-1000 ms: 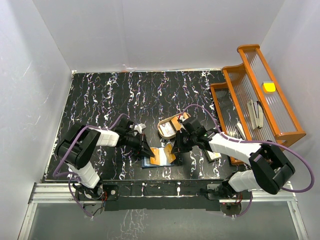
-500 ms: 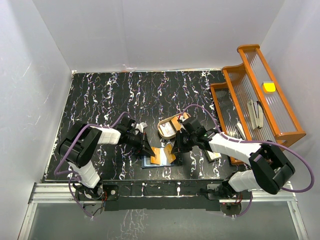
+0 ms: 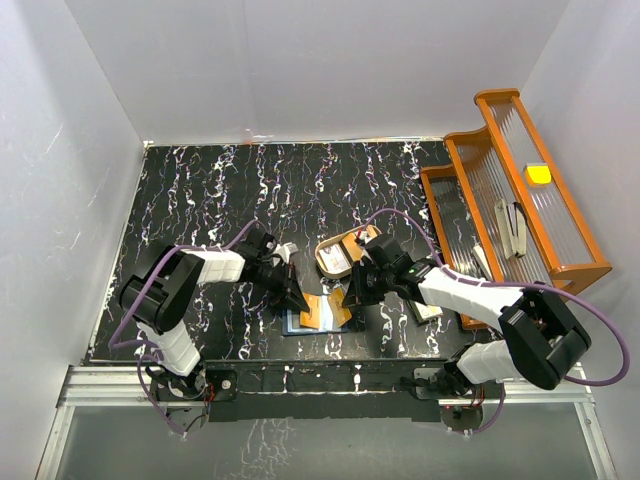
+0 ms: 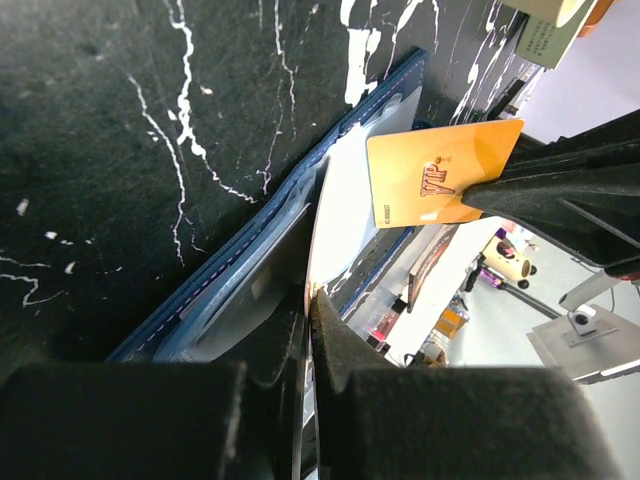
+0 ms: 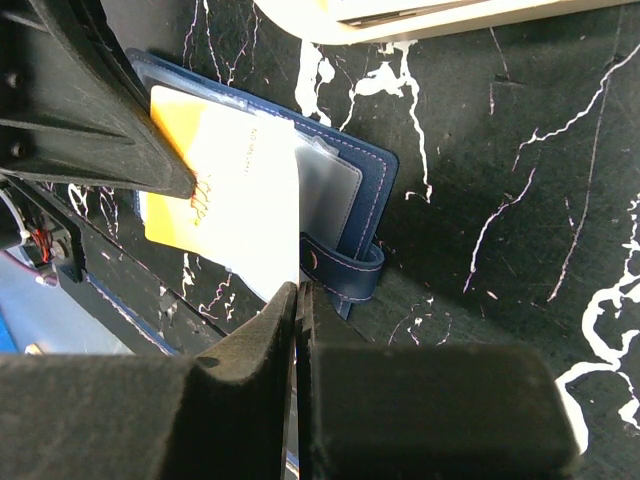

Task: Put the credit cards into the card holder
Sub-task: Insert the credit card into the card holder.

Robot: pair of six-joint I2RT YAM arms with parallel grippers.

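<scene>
**Surroundings.** A tan tray [image 3: 322, 262] is lying on the black marbled table [image 3: 200, 200] at 1 o'clock from the card holder [image 3: 296, 325], near it. A ribbed orange rack [image 3: 497, 97] is standing along the 3 o'clock edge, with a small yellow item [image 3: 539, 173] on its upper tier. A flat pale item [image 3: 428, 310] is lying at 3 o'clock of the holder, partly under the right arm.

**Card holder.** It is lying open near the 6 o'clock edge, between the two grippers. The credit cards [image 3: 322, 312] — two orange cards [image 4: 440, 180], one in each gripper — are held up over it.

**Left gripper** [image 3: 298, 300]. It is clenched, pinching a thin pale edge at the cards' 9 o'clock side.

**Right gripper** [image 3: 350, 303]. It is clenched on an orange card of its own.

**Hidden.** From above, both arms are covering much of the holder.

**Views.** Only the right wrist view is showing the snap tab [image 5: 345, 270] and the clear sleeve [image 5: 332, 195]. The left wrist view is showing the left gripper's orange card almost edge-on.
</scene>
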